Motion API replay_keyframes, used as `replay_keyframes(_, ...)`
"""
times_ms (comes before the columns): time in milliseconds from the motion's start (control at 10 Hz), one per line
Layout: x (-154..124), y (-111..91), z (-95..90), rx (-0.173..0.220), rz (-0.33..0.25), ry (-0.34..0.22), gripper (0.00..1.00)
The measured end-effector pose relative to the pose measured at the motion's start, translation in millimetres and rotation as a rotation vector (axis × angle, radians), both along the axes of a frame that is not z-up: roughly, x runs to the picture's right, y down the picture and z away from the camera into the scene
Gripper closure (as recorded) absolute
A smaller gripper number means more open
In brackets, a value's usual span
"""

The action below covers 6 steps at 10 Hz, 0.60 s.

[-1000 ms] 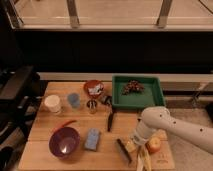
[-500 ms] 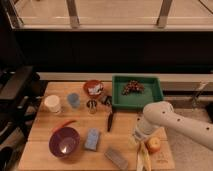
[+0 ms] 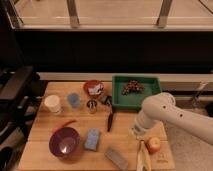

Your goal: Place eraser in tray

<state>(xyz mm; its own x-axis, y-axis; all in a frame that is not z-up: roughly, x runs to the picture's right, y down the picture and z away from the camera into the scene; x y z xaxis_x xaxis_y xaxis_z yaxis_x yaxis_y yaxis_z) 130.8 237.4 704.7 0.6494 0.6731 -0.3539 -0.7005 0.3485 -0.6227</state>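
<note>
Camera view: gripper (image 3: 138,132) near eraser (image 3: 116,157), apart from tray (image 3: 127,103).

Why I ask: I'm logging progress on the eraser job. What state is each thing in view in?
eraser: lying flat on the table, outside the tray, not held.
tray: upright, holding a brown clump, no eraser.
gripper: over the table in front of the tray, apart from the eraser.
purple bowl: upright, nothing seen inside.
red bowl: upright, something white inside.
</note>
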Motion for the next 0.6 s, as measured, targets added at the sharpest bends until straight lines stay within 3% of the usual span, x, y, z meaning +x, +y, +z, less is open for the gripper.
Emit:
replay_keyframes(100, -5.1, 3.3, 1.3, 0.006, -0.005, -0.016, 0.51)
replay_keyframes(600, -5.0, 3.0, 1.4, 0.007, -0.006, -0.017, 0.50)
